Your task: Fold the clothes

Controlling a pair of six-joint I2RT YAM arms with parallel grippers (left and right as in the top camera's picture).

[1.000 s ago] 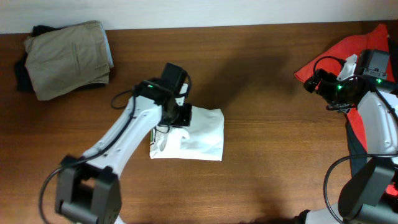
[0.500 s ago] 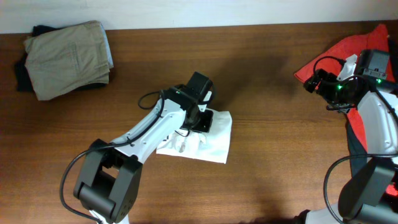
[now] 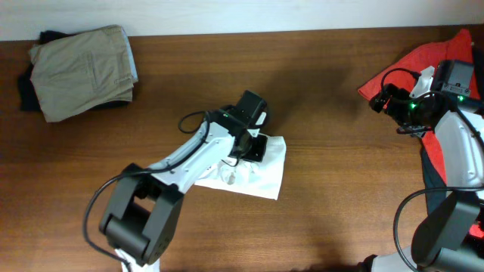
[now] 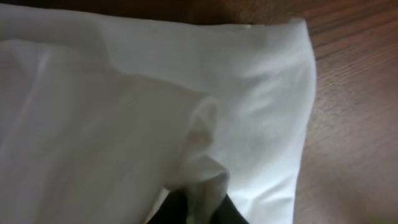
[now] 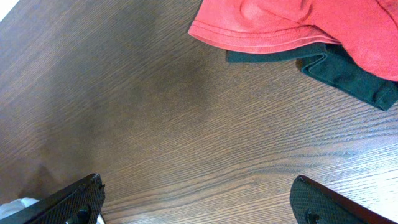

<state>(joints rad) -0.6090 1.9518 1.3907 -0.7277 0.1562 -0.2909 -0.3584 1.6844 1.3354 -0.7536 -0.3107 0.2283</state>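
Near the middle of the table (image 3: 340,196), a little left of centre, the white shirt (image 3: 265,172) lies as a small rumpled bundle on the wood. My left pincer (image 3: 255,146) is down on its far edge, with the arm reaching in from the near left. Through the left wrist camera the thin cloth fills almost the whole view. One hemmed edge runs down the right side with bare wood beyond it. A raised tuck of fabric runs into the narrow gap between my dark fingers (image 4: 233,211) at the bottom of the view. They stand close together and, as far as this close, soft view lets me judge, they are pinching that tuck. My right pincer (image 3: 380,100) hangs well apart at the far right, above bare wood, touching nothing. Its two black fingertips sit in the opposite lower corners of the right wrist view, so it is spread wide and empty. Just beyond it a red garment (image 5: 292,22) lies over a dark green garment (image 5: 348,71), whose folded edge pokes out beneath the red hem. At the far left corner a khaki garment (image 3: 83,68) rests folded on a black garment (image 3: 26,91), well away from both arms.
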